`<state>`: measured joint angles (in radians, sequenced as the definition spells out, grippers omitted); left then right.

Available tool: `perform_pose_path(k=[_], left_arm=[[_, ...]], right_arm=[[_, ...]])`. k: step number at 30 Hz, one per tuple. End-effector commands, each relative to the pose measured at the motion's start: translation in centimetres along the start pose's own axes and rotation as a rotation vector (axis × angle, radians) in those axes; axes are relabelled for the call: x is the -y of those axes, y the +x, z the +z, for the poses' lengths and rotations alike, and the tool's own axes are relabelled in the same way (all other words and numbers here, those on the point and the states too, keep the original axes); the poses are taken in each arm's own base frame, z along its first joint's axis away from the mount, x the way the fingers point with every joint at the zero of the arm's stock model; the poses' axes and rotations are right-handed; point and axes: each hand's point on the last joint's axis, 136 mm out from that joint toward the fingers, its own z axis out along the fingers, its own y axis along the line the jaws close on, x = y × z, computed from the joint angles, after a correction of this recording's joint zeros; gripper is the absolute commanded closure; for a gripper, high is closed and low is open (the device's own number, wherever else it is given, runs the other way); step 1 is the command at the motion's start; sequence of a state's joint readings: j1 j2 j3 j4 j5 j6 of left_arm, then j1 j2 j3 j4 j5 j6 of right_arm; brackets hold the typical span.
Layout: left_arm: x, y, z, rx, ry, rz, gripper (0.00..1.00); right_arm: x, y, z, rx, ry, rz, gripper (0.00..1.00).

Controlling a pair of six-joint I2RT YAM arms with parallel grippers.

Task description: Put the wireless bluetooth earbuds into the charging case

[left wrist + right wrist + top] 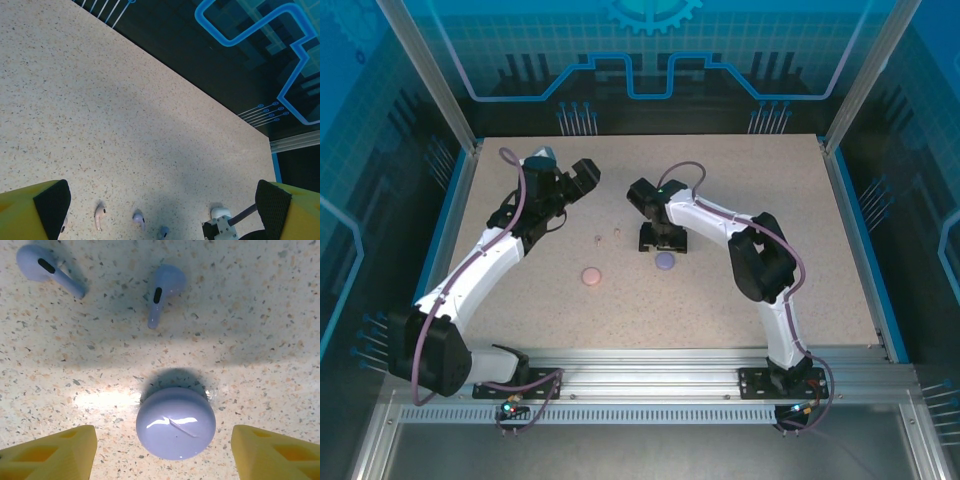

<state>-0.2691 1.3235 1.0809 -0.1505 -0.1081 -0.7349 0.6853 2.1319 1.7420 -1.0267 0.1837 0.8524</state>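
A closed, round purple charging case [176, 422] lies on the table between the yellow fingers [50, 452] of my right gripper [164, 436], which is open with a gap on each side of the case. Two purple earbuds [47, 267] [162, 292] lie just beyond it. From above, the right gripper [660, 240] hangs over the purple case [666, 260]. My left gripper [565, 170] is open and holds nothing, raised at the back left. The left wrist view has a pale pink earbud [99, 216] and a purple earbud [139, 220] on the table.
A pink round case [592, 275] sits in front of the left arm, left of the purple one. Two tiny earbuds [597, 238] [617, 231] lie between the grippers. A white rounded thing [220, 214] is partly hidden by the right arm's hardware.
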Motion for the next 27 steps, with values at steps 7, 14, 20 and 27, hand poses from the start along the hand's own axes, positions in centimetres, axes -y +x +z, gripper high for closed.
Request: perform_pose_path(k=[7,14,20,27], left_arm=[[0.8,-0.2,0.0,-0.022,0.035,-0.012,0.01],[0.8,0.2,0.4,-0.040,0.035,-0.017,0.01],[0.7,0.3,0.6,-0.045,0.032,-0.017,0.01],[0.8,0.2,0.7,-0.045,0.034,-0.008,0.01]], right_arm=[[2.4,1.1,-0.9,-0.022,0.093,0.234,0.24],[1.5,2.2,0.3,-0.070,0.080,0.469,0.22],[0.3,1.7,1.0,-0.083,0.112,0.486,0.22],[0.8,2.3,2.1,-0.102,0.149,0.507,0.22]])
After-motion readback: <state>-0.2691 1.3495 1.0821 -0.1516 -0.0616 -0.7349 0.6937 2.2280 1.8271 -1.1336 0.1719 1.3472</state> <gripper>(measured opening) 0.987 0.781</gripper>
